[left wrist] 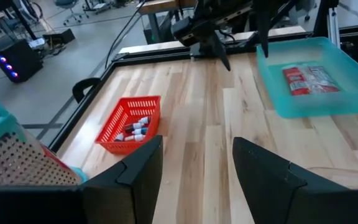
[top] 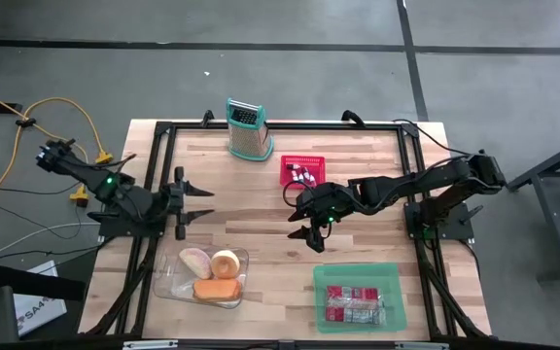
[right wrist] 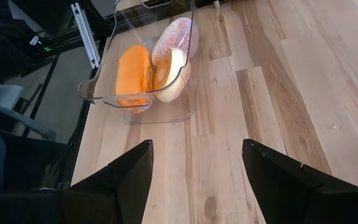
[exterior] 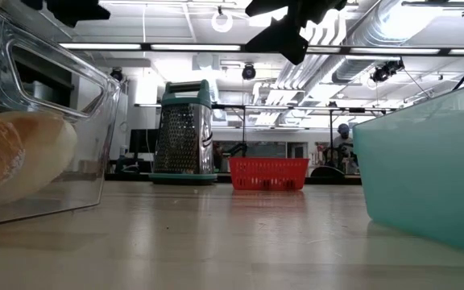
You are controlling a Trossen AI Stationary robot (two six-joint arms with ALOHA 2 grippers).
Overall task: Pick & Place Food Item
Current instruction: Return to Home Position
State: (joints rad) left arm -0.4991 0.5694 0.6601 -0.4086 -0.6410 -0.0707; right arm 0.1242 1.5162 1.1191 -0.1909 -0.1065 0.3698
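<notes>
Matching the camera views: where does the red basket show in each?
High view: red basket upper middle, right of the grater.
Low view: red basket at centre, right of the grater.
Left wrist view: red basket beside the grater.
Right wrist view: absent.
Shared landmark: grater.

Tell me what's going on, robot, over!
Left tool open, empty. Right tool open, empty, mid-table. Sugared donut and two bread pieces inside the clear plastic bin. Red plastic basket close beside right tool.
</notes>
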